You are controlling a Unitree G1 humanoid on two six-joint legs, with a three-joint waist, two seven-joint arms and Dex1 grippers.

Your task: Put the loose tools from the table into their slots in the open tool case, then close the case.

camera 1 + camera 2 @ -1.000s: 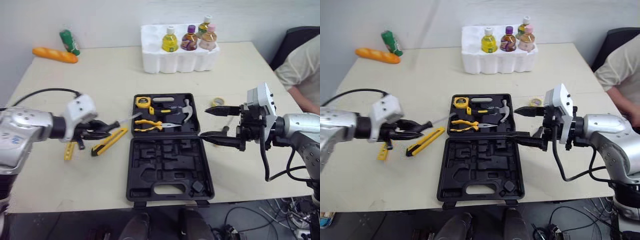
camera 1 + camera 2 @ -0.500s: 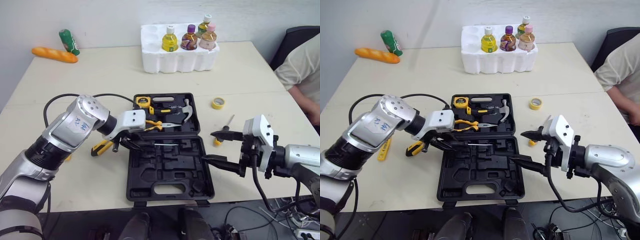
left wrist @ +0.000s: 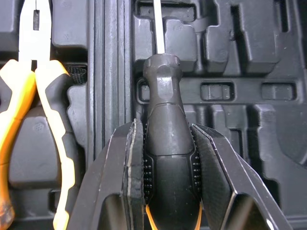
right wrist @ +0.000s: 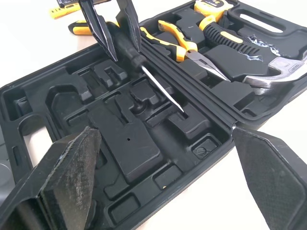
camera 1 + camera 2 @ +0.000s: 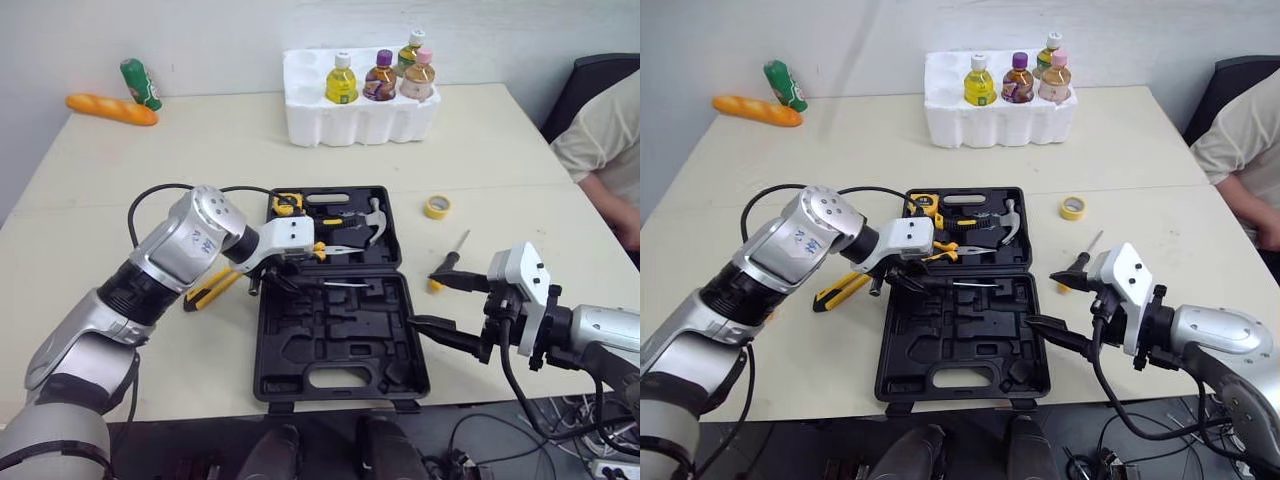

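Note:
The black tool case [image 5: 340, 345] lies open; its far half holds a tape measure [image 5: 287, 203], yellow pliers [image 5: 298, 250] and a hammer [image 5: 366, 221]. My left gripper [image 5: 285, 276] is shut on a black-handled screwdriver [image 5: 335, 284], held just on the near side of the hinge with its shaft pointing right. In the left wrist view the fingers [image 3: 135, 158] clamp the screwdriver's handle [image 3: 168, 139] over the moulded slots. My right gripper [image 5: 425, 300] stands open beside the case's right edge, holding nothing. A yellow utility knife [image 5: 208, 290] lies left of the case. A second screwdriver [image 5: 448, 260] lies to its right.
A yellow tape roll [image 5: 436, 207] sits right of the case. At the back stand a white foam tray [image 5: 355, 120] with several bottles, a green bottle [image 5: 140, 83] and an orange loaf [image 5: 112, 108]. A seated person [image 5: 605, 140] is at the right edge.
My left gripper carried the black-handled screwdriver from the left of the table to over the case. My right gripper pulled back and down to the case's right edge, still open.

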